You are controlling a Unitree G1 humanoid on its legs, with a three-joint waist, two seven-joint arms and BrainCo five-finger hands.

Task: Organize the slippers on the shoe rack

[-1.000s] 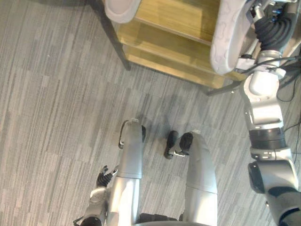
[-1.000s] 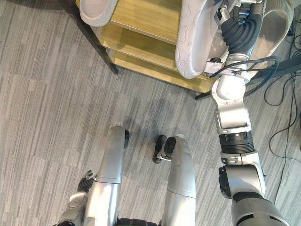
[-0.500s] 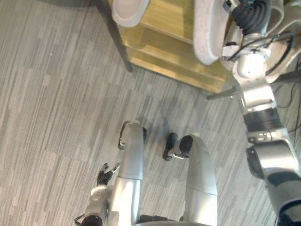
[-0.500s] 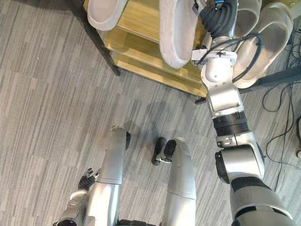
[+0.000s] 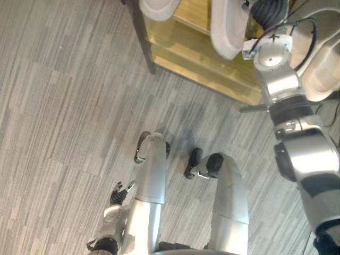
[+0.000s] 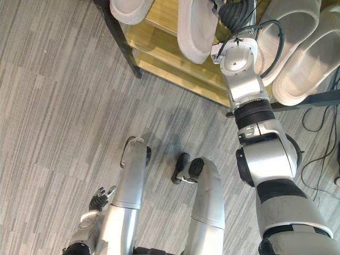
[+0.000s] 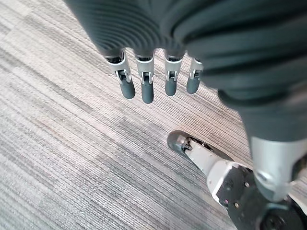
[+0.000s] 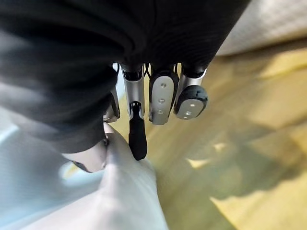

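Observation:
A pale grey slipper [image 6: 196, 29] hangs sole-down over the wooden shoe rack [image 6: 159, 50], at the top of the eye views. My right hand [image 8: 160, 98] is shut on it, thumb and fingers pinching its white edge [image 8: 129, 191] above a yellow-brown shelf [image 8: 235, 143]. Another pale slipper [image 6: 130, 8] lies on the rack's left end. My left hand [image 5: 119, 194] hangs low by my side over the floor. Its fingers [image 7: 144, 84] are straight and hold nothing.
Two more pale slippers [image 6: 289, 32] [image 6: 313, 64] lie side by side at the rack's right end. The rack's dark leg [image 6: 119, 42] stands at its left corner. Grey striped floor [image 6: 64, 106] spreads out left of and before the rack.
My right arm has carried the slipper to the left, further over the rack. This brings more of the two right-hand slippers into view. The left hand stays put.

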